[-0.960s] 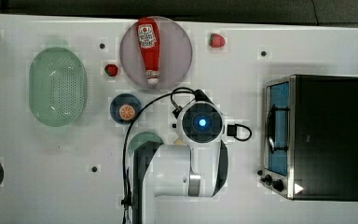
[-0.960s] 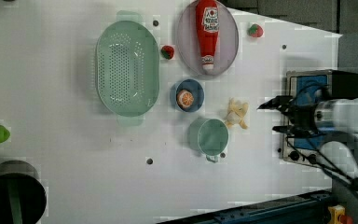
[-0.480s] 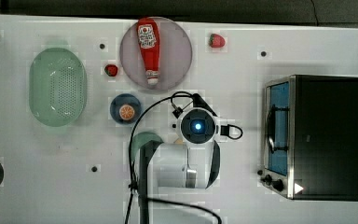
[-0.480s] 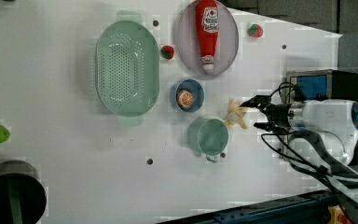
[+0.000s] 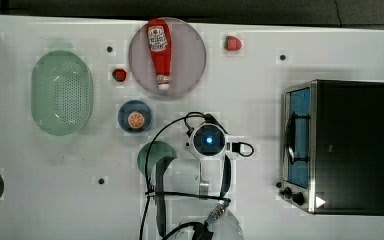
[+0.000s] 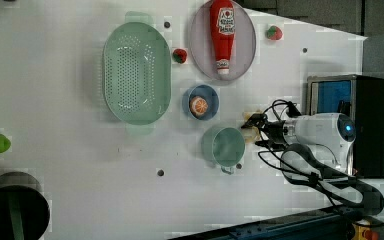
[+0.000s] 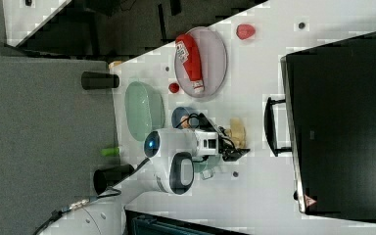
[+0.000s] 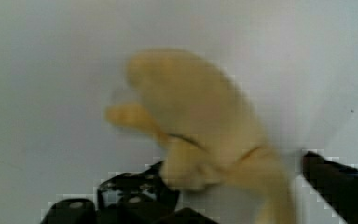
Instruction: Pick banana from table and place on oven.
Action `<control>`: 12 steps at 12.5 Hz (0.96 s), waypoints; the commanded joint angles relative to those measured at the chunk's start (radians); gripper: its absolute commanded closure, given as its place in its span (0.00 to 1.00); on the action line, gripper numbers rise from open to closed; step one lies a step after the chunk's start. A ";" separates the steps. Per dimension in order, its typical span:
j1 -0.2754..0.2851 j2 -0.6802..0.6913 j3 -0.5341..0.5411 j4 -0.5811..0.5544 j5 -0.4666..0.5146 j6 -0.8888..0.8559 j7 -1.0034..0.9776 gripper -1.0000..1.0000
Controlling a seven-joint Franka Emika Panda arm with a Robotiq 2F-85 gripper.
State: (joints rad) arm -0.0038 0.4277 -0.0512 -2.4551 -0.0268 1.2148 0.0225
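white table (image 5: 40,175) fills the top view, where the arm hides the banana and the red ketchup bottle (image 5: 159,52) has a label too small to read. left view and right view show the banana (image 7: 236,131) lying on the table near the oven (image 7: 342,122). wrist view shows the gripper (image 8: 233,186) spread open around it.
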 commanded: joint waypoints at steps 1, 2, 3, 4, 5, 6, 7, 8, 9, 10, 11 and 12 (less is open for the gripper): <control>-0.007 -0.057 0.011 0.009 0.007 0.030 -0.007 0.41; -0.007 -0.063 0.012 0.009 0.007 0.030 -0.007 0.53; -0.007 -0.071 0.013 0.009 0.007 0.030 -0.007 0.64; -0.007 -0.080 0.014 0.007 0.007 0.028 -0.007 0.71; -0.007 -0.086 0.014 0.003 0.007 0.028 -0.007 0.71; -0.007 -0.097 0.014 -0.001 0.007 0.027 -0.007 0.71; -0.007 -0.119 0.015 0.000 0.007 0.026 -0.003 0.71; -0.008 -0.160 0.015 0.005 0.007 0.017 -0.002 0.71; -0.008 -0.218 0.015 0.009 0.007 -0.014 -0.002 0.71; -0.008 -0.288 0.015 0.020 0.007 -0.086 -0.002 0.71; -0.009 -0.363 0.015 0.036 0.007 -0.193 -0.002 0.71; -0.009 -0.437 0.014 0.065 0.007 -0.316 -0.002 0.71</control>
State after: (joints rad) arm -0.0154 0.0840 -0.0242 -2.4375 -0.0298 0.9194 0.0235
